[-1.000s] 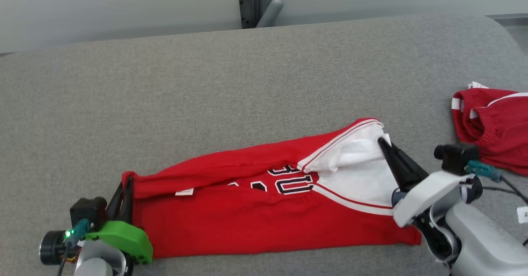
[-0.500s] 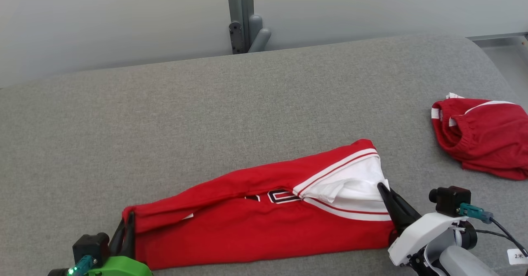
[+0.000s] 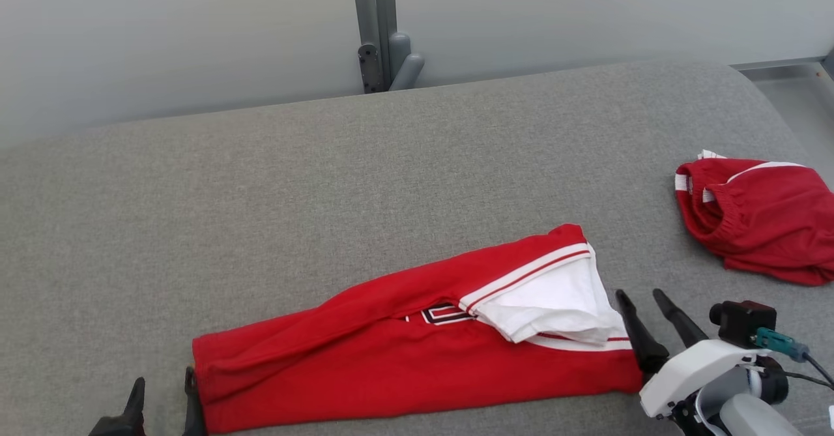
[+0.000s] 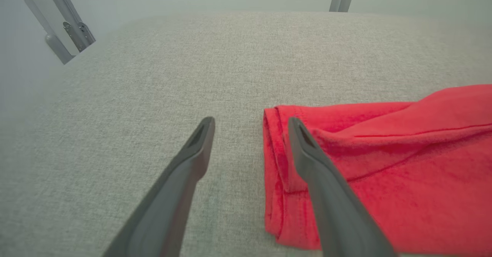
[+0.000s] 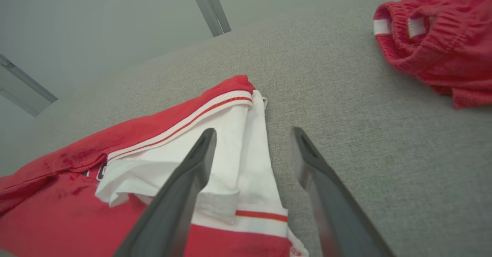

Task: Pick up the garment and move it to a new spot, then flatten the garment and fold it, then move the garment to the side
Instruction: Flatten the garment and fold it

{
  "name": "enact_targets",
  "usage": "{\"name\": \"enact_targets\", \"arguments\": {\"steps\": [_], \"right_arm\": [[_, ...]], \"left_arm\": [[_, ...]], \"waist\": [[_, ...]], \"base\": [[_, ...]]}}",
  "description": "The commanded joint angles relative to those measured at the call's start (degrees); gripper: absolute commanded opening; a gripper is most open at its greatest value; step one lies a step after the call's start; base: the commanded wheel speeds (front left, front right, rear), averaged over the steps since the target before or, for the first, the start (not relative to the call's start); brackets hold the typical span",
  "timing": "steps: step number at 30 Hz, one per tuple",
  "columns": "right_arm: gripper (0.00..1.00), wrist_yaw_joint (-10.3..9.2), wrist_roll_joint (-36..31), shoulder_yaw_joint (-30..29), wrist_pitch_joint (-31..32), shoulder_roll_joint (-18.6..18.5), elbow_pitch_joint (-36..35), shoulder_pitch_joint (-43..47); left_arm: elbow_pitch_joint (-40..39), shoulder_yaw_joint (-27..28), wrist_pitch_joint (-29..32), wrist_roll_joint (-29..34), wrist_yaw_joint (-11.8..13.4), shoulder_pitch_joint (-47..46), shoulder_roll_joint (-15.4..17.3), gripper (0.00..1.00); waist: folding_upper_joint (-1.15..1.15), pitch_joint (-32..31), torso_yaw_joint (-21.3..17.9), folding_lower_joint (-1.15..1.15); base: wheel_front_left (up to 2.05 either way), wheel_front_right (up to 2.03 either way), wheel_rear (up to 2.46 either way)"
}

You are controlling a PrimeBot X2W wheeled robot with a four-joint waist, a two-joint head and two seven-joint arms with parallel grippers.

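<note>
The garment [image 3: 404, 358], a red jersey with white trim, lies folded into a long band on the grey table [image 3: 326, 188]. My left gripper [image 3: 163, 382] stands open at the band's left end. In the left wrist view that gripper [image 4: 250, 121] straddles the red hem [image 4: 276, 149], one finger over the cloth [image 4: 384, 161] and one over bare table. My right gripper [image 3: 638, 294] is open just right of the white folded end [image 3: 554, 302]. In the right wrist view the right gripper [image 5: 253, 131] hovers over the white flap [image 5: 250, 161], holding nothing.
A second red piece with white elastic, crumpled [image 3: 756, 214], lies at the table's right side and shows in the right wrist view [image 5: 434, 38]. A grey post [image 3: 378, 32] stands behind the far edge. The table's rounded right corner [image 3: 749, 77] is at the far side.
Both grippers were shut on the garment's two ends and have let go and opened. The cloth has settled flat. The head camera has tilted, shifting the whole picture.
</note>
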Motion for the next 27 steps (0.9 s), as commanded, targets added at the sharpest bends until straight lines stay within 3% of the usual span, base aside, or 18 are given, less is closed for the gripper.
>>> {"name": "enact_targets", "arguments": {"steps": [1, 11, 27], "right_arm": [[1.0, -0.03, -2.2, -2.4, -0.1, 0.3, 0.1, 1.2], [1.0, -0.03, -13.2, -11.9, -0.1, 5.1, -0.6, 1.8], [1.0, -0.04, -16.7, -12.1, 4.2, 7.9, 19.3, -6.2]], "left_arm": [[-1.9, 0.6, 0.0, 0.8, 1.4, 2.0, -0.5, 1.0], [-5.9, -2.6, 0.0, 1.4, 2.4, 3.5, -1.2, 1.0], [-5.9, -7.2, 0.0, -0.1, 3.4, 0.4, -1.2, 1.0]], "waist": [[0.0, -0.5, 0.5, 0.0], [0.0, -0.7, 3.3, 0.0], [0.0, 2.9, 8.1, 0.0]], "base": [[0.0, 0.0, 0.0], [0.0, 0.0, 0.0], [0.0, 0.0, 0.0]]}}
